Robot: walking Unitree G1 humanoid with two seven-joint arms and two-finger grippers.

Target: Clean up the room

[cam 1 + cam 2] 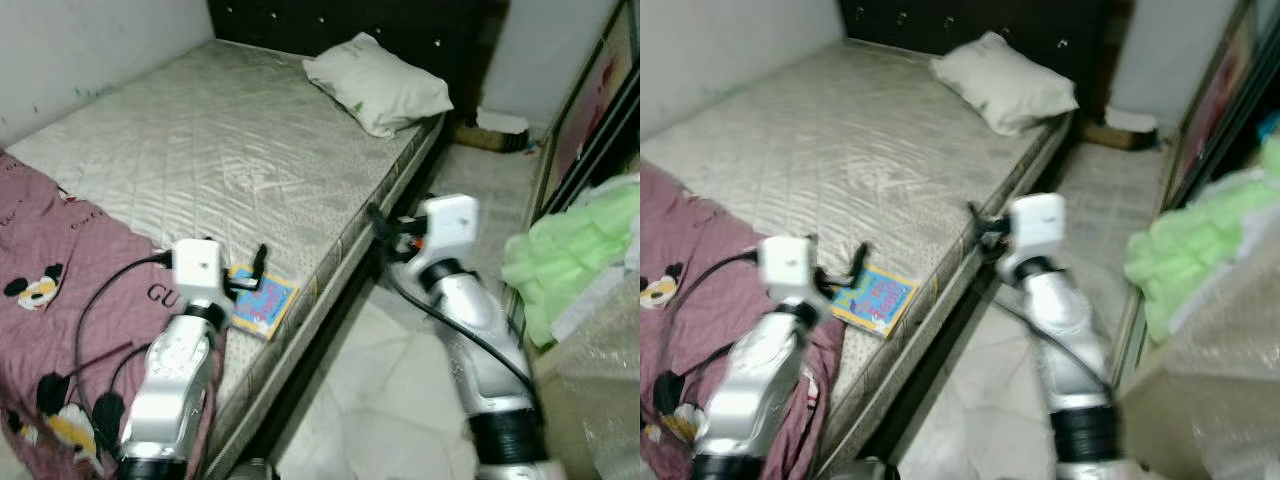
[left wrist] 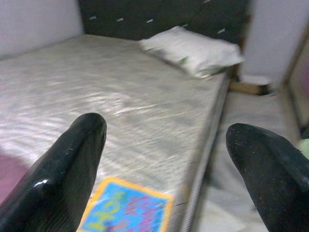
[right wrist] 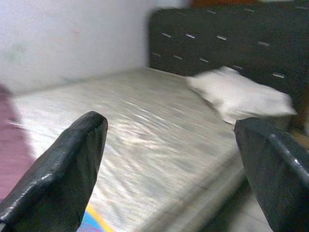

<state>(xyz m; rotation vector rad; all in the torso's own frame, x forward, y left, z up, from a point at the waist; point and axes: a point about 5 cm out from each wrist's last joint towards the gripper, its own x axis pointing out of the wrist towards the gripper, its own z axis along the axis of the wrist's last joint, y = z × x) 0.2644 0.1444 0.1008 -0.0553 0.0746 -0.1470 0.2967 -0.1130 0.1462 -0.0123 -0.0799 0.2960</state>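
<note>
Small bedroom, grey quilted bed (image 1: 200, 140) against a pale wall, dark studded headboard (image 1: 400, 25) at the far end. White pillow (image 1: 375, 82) just below the headboard; maroon cartoon-print blanket (image 1: 40, 300) heaped at the bed's foot end. Colourful book (image 1: 262, 300) lying flat near the bed's aisle-side edge, just beside the blanket. Pale tiled floor (image 1: 370, 400) along the bed's side; green cloth (image 1: 565, 255) piled across the aisle from the bed, plastic wrap below it.

Left gripper (image 1: 250, 275) held level well above and short of the book, on its blanket side, fingers spread wide with nothing between them; book visible low between the fingers (image 2: 67, 169) in the left wrist view. Right gripper (image 1: 385, 228) hanging over the aisle beside the bed's edge, likewise wide open and empty, pointed toward the pillow.

Likely step: reaching for the book to clear it off the bed. Next move calls for lowering the left gripper onto the book's near edge and pinching it; thin and flat, so probably awkward to lift off the soft quilting
</note>
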